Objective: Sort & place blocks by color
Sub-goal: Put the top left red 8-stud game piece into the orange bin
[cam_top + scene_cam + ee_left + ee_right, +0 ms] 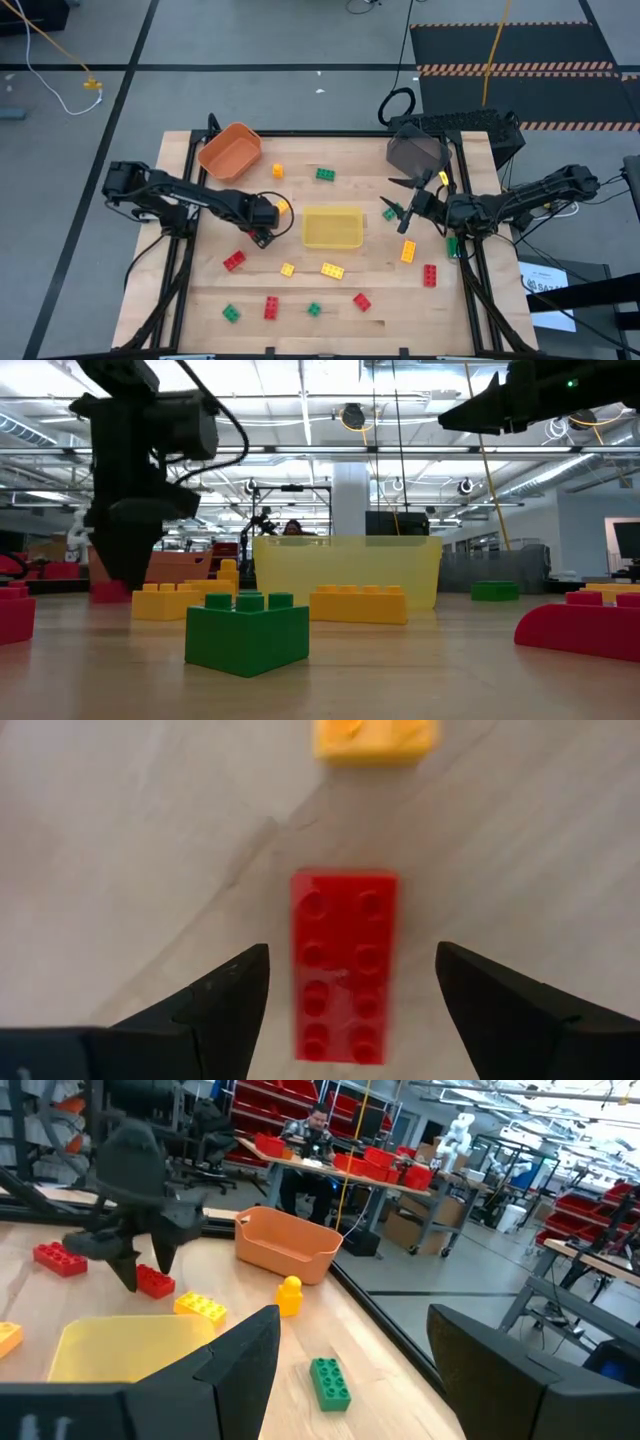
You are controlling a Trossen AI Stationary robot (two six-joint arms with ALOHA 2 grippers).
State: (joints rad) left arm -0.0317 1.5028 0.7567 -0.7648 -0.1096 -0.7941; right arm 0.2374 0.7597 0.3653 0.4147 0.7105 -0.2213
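The left gripper (pixel 262 237) hangs with fingers apart over a red block (pixel 343 965) lying flat between them, untouched; a yellow block (pixel 376 740) lies just beyond. The yellow bin (pixel 333 228) sits mid-table, other blocks scattered around it. The right gripper (pixel 403 207), spread and empty, hovers near the dark grey bin (pixel 418 152)

Bare wooden desk (pixel 300 160) lies open along the far edge between the orange plastic bin (pixel 231 152) and the dark grey bin (pixel 417 151), broken only by a small yellow brick (pixel 278 171) and a green studded brick (pixel 325 174). The shallow yellow plastic bin (pixel 333 228) blocks the centre, between both arms. The near half is dotted with scattered red, yellow and green bricks, with narrow lanes of bare wood between them.
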